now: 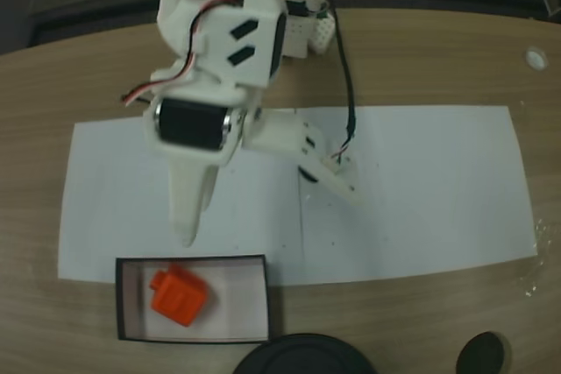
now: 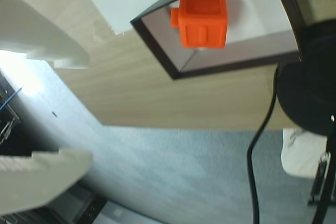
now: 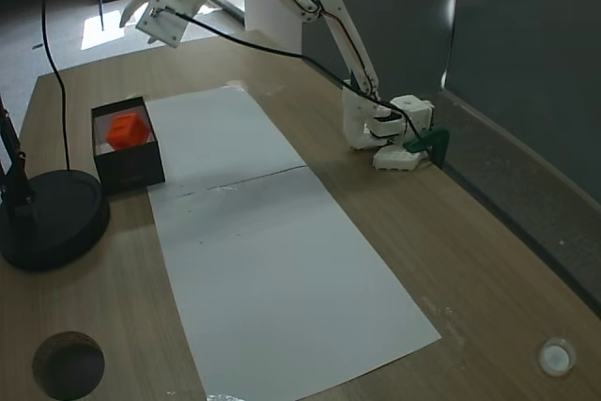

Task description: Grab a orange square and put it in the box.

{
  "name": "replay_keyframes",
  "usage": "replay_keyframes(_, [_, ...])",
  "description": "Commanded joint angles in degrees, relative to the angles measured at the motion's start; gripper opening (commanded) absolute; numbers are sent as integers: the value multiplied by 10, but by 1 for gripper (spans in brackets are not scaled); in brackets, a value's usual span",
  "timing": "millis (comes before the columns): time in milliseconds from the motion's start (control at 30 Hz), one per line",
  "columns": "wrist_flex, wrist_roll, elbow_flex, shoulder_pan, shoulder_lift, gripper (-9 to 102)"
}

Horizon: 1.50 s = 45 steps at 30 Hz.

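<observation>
White fingers (image 2: 47,51) of the gripper (image 2: 50,114) fill the near left of the wrist view, partly open with nothing between them, so the hand is released; beyond them the orange square (image 2: 203,19) lies inside the box (image 2: 157,43), resting on its white floor toward the left end in a fixed view (image 1: 178,295); the box (image 1: 254,260) sits at the near edge of the white paper sheet (image 1: 421,199). In another fixed view the gripper (image 3: 155,2) hangs high above the box (image 3: 127,171), well apart from it. Judging by this, the task looks complete; the main risk is a low retreat, since a trailing black cable (image 3: 272,49) or finger could snag a wall and tip the cube out.
</observation>
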Motion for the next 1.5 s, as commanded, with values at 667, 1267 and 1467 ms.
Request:
replay_keyframes(667, [-28, -1, 561, -5, 773, 0])
replay_keyframes(1267, [-62, -2, 904, -112, 1116, 0])
replay_keyframes(1467, [-62, -2, 974, -112, 1188, 0])
